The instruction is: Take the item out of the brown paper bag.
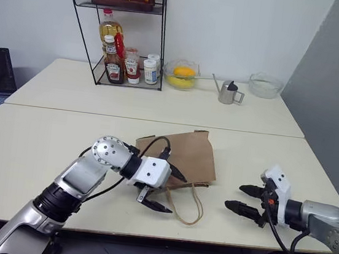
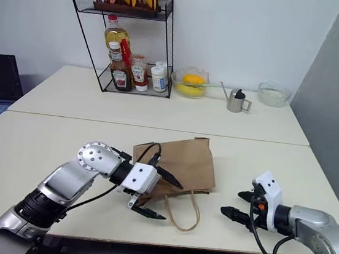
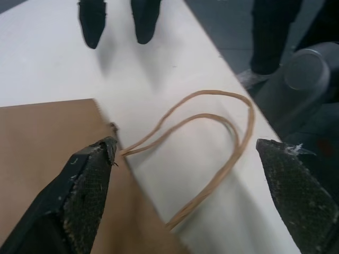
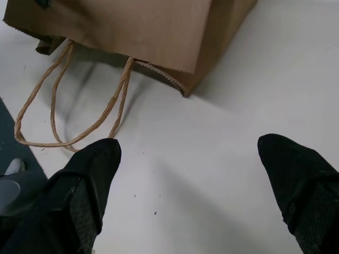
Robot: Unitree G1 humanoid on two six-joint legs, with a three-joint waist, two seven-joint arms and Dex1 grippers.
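**Both tools spread beside the flat bag**

The left tool [image 1: 165, 188] reaches in from the left with its fingers wide apart over the bag [image 1: 184, 155], at the end where the handles [image 1: 189, 205] loop out onto the bench [image 1: 44, 142]. The right tool [image 1: 248, 200] hangs low over the bench, well apart from the bag, jaws equally wide and gripping nothing. Bottles can be made out on the rack. The left wrist view shows one finger [image 3: 79, 196] over brown paper, the other past the handles.

brown paper bag [image 1: 186, 154]: kraft brown, plain
handles [image 1: 189, 205]: beige
bench [image 1: 31, 147]: cream
rack [image 1: 116, 34]: black wire
tool fingers [image 4: 87, 182]: black
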